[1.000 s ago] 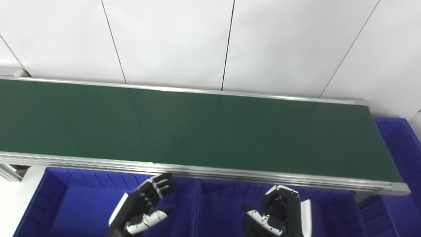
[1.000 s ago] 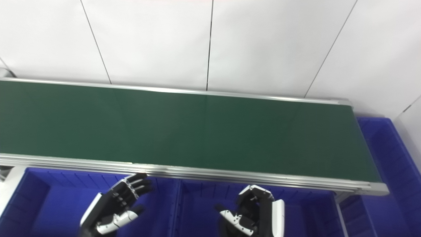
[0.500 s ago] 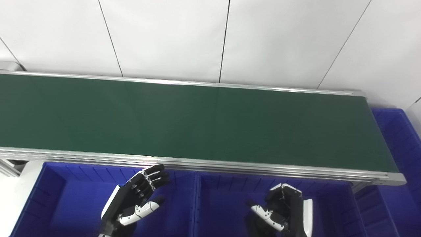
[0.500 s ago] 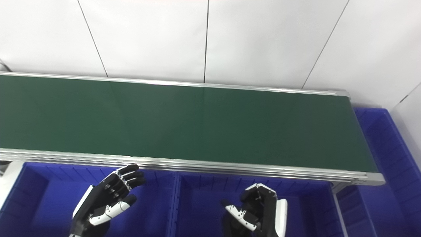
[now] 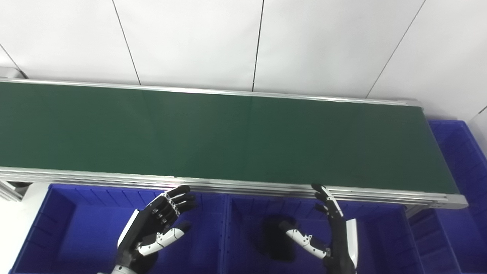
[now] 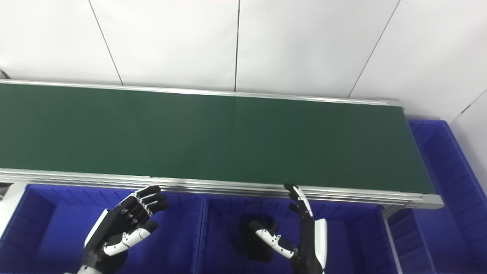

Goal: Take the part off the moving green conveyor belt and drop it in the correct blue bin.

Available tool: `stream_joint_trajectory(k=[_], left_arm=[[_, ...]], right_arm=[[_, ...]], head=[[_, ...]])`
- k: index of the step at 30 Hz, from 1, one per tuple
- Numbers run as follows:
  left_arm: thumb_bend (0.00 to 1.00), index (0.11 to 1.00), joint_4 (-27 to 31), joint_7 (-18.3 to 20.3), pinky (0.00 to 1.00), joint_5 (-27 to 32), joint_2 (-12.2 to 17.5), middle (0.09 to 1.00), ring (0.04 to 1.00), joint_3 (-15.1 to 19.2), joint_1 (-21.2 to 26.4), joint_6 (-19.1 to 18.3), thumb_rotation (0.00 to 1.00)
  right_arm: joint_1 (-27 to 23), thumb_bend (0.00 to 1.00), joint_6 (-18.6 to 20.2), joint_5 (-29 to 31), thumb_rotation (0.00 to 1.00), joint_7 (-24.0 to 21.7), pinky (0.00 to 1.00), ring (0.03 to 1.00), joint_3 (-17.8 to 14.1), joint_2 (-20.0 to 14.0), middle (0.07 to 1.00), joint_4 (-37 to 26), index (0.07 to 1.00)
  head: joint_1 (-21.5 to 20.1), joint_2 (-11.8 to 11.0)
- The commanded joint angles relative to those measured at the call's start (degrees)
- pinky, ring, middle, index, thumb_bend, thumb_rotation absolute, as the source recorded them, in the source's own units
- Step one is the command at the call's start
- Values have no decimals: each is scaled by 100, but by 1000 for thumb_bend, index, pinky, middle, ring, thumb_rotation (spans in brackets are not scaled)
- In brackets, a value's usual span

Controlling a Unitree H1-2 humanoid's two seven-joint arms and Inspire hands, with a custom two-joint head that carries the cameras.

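While the green belt (image 5: 228, 137) runs bare from its left edge to its right end, with no part visible anywhere on it, a dark part (image 5: 276, 238) shows in the middle blue bin (image 5: 380, 236), below the near rail of the belt; its outline is blurred, so whether it rests on the bin floor or is falling cannot be told. The right hand (image 5: 333, 228) is above that bin with its fingers extended and spread and the thumb out to the side, holding nothing and clear of the part. The left hand (image 5: 158, 224) is above the left blue bin (image 5: 68, 228), toward the belt and the middle bin, with fingers apart and nothing in it. A third blue bin (image 5: 462, 152) stands past the right end of the belt. Judged from this layout, the pick and the drop appear complete. Whether this bin is the correct one cannot be confirmed. What remains is probably to wait for another part.
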State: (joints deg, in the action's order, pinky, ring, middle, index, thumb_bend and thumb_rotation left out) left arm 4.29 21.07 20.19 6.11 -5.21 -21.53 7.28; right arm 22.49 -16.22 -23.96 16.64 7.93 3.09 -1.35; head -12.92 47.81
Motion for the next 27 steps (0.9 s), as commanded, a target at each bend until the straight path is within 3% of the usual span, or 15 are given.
stream_joint_trajectory(k=[1,3,7,12,17,27], left_arm=[[573,749,177,19,814,12,14,722,702,-3,15,28,0],[572,748,165,19,818,1,14,724,702,-7,16,30,0],[564,746,142,17,812,-38,6,727,701,-19,24,72,0],[568,748,153,-9,812,-39,-13,727,702,-24,17,40,0],[569,744,160,-27,818,-47,-23,724,700,-28,11,37,0],[590,743,207,-103,803,-68,-46,727,701,-15,28,-52,0]], right_arm=[[23,743,126,1,356,-144,863,924,37,-16,966,-274,958],[31,788,235,-47,438,-249,919,955,56,-42,990,-334,981],[48,792,280,-59,456,-364,973,987,90,-79,1000,-381,993],[79,753,-49,-15,365,-322,913,973,132,-110,997,-325,973],[131,705,-325,18,291,-299,784,891,190,-167,937,-331,940],[296,676,-634,245,197,-478,710,823,439,-358,873,-308,900]], head=[[20,-2],[29,-4],[39,-18],[68,-28],[61,-19],[41,-7]])
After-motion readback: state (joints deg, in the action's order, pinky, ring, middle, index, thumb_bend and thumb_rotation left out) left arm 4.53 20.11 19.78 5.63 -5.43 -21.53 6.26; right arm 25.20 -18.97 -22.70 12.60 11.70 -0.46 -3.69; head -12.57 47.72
